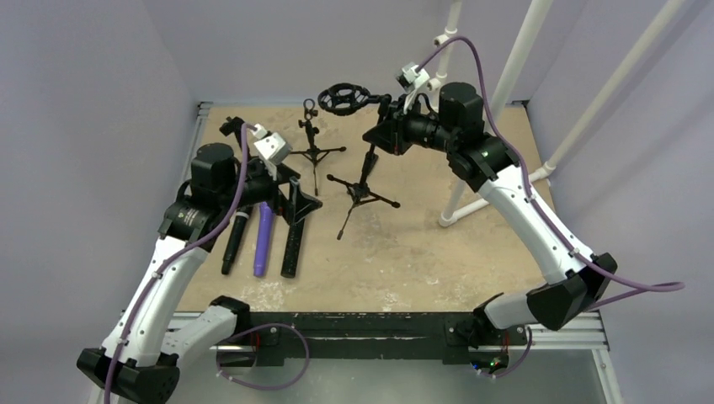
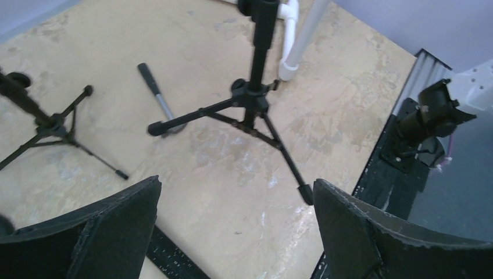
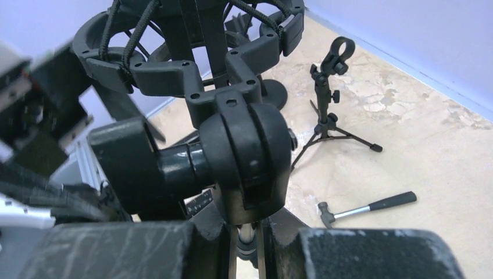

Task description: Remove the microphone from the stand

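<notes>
- Standing toward the far edge, the shock-mount stand (image 1: 364, 179) is grasped at its pole by the right gripper (image 3: 244, 247).
- The left gripper (image 2: 235, 229) is held released near the tabletop's left edge.

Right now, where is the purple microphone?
In the overhead view the purple microphone lies flat on the table's left side, just right of a black microphone, beside the left arm.

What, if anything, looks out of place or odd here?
A small steel hammer with a black handle lies flat on the sandy table beside a foot of the tall black tripod stand; it is a tool unrelated to microphone gear. Nothing looks spilled or broken.
</notes>
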You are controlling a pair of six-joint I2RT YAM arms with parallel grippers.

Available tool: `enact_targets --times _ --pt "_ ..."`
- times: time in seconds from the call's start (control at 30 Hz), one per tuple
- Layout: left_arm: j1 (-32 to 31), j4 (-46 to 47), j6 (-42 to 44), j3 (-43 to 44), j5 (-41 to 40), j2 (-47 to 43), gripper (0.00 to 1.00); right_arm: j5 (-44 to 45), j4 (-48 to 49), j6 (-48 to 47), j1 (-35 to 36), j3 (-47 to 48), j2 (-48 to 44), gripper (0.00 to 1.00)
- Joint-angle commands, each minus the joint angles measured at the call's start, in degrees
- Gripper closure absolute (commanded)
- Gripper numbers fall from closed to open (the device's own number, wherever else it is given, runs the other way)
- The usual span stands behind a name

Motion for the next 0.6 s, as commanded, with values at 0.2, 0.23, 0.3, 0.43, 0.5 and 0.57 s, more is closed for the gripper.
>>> enact_targets --times 0.2,0.23,0.3,0.43,0.5,0.57 --pt "-13.70 -0.29 -3.73 12.61 -13.44 10.88 0.00 4.41 -2.07 11.49 -0.28 7.91 2.77 1.00" --pt "-15.18 -0.66 -3.67 13.83 -15.69 11.95 0.00 4.20 -1.84 12.06 -0.56 7.68 2.78 1.00" --pt "-17.54 -1.31 -4.21 16.09 -18.93 15.02 0.00 2.78 -0.45 14.01 -1.32 6.75 2.70 1.00" --pt "-19.40 -3.16 -7.57 20.40 -21.54 21.27 0.04 0.43 1.12 16.92 -3.03 6.00 2.70 1.00" --pt "-20.29 -3.22 -8.47 21.56 -21.66 23.36 0.08 0.09 1.26 17.57 -3.40 6.06 2.70 1.00" --pt "-21.27 -3.17 -8.67 22.58 -21.82 25.00 0.12 -0.22 1.33 18.10 -3.57 5.84 2.70 1.00"
